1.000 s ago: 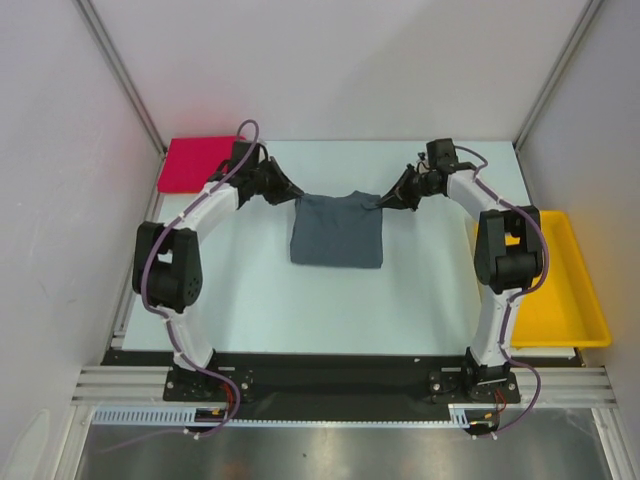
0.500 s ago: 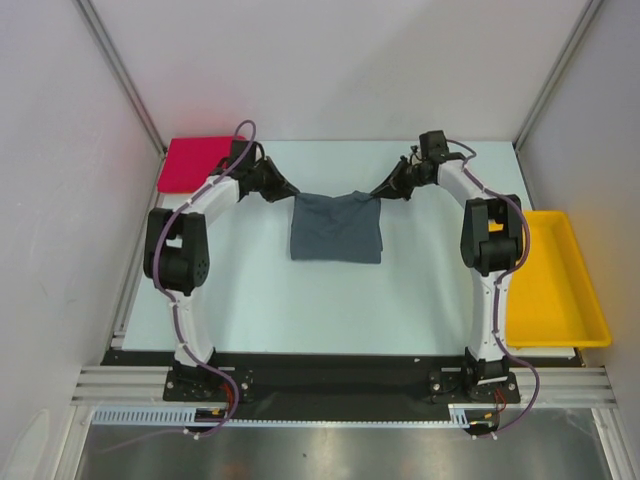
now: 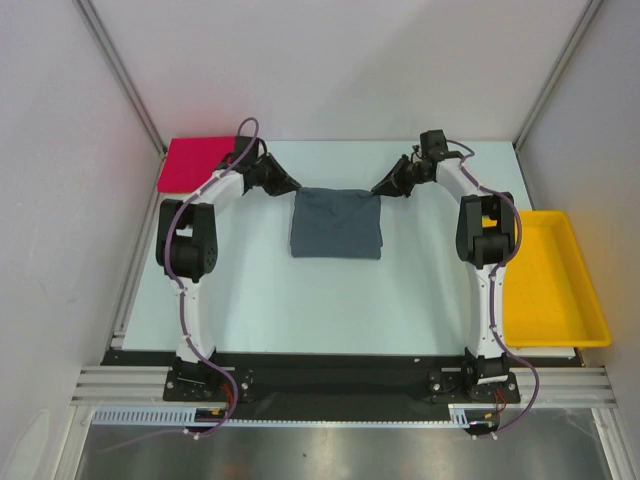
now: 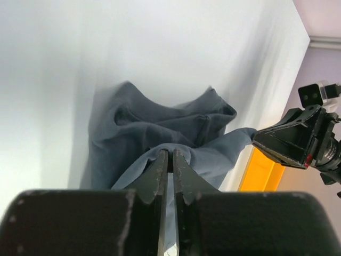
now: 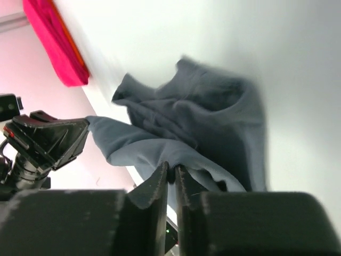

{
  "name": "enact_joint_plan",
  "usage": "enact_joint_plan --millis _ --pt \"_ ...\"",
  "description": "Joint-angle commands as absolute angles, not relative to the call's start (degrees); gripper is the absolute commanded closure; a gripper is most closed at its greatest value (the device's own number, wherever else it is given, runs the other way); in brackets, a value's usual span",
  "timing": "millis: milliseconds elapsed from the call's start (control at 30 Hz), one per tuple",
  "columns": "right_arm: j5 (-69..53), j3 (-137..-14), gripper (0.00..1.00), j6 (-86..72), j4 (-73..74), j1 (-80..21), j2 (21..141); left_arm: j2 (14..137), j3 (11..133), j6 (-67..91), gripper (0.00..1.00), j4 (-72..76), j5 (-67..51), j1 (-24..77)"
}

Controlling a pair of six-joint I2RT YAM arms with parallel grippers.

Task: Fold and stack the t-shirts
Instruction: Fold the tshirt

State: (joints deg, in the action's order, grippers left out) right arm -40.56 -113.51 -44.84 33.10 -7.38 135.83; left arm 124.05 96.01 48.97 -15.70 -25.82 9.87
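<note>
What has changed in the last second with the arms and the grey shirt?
Both arms reached farther from their bases. The left gripper and right gripper, each still pinching a far corner of the grey shirt, drew its far edge away and pulled it straight; it had sagged between them. Nothing was let go. The red shirt and yellow tray stayed put.
</note>
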Motion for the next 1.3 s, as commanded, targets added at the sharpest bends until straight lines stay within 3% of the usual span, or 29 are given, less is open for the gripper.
enact_joint_plan --millis 0,67,133,200,233,367,400,500,567,633,733,1000,1267 --pt "-39.73 -117.42 0.8 -45.62 32.79 -4.4 137.81 125.42 100.71 47.12 0.9 -16.78 -24.1 8.44" --pt "-39.91 -123.89 0.71 -43.96 34.17 -1.95 141.57 126.21 105.17 43.35 0.79 -20.19 -20.59 8.09" --pt "-39.11 -131.62 0.65 -39.14 42.66 -0.45 146.48 127.17 109.23 34.4 0.61 -25.02 -14.33 8.17" --pt "-39.55 -141.83 0.6 -36.22 47.53 -0.44 148.0 127.88 115.82 26.85 0.53 -29.86 -12.5 8.17" --pt "-38.33 -143.07 0.52 -33.08 51.38 -0.44 146.7 127.01 115.4 25.24 0.5 -30.49 -9.78 8.17" --pt "-38.13 -126.61 0.41 -28.04 44.94 -0.88 134.41 117.54 105.33 19.96 0.4 -28.22 -11.49 8.09" --pt "-39.1 -117.25 0.41 -27.69 42.22 -1.4 132.21 115.94 103.21 19.78 0.42 -27.26 -14.47 8.09" --pt "-42.62 -105.95 0.45 -27.07 33.33 -3.42 126.48 110.14 93.36 20.56 0.43 -20.41 -23.98 9.83" --pt "-44.11 -102.23 0.49 -27.33 30.34 -5.17 123.94 108.2 86.53 23.01 0.46 -14.44 -28.18 11.68" --pt "-46.04 -98.03 0.62 -29.25 23.52 -6.32 122.87 107.31 82.98 25.65 0.49 -7.95 -30.84 12.83" --pt "-49.82 -92.84 0.66 -38.38 9.66 -7.56 122.78 109.5 79.02 31.98 0.5 1.53 -35.76 14.24" --pt "-54.05 -93.07 0.7 -58.26 -20.87 -8.26 134.98 121.19 81.99 40.35 0.53 15.39 -39.11 14.59" --pt "-53.26 -98.61 0.69 -64.61 -26.02 -5.45 144.84 132.35 91.66 39.99 0.54 15.2 -39.81 12.31"
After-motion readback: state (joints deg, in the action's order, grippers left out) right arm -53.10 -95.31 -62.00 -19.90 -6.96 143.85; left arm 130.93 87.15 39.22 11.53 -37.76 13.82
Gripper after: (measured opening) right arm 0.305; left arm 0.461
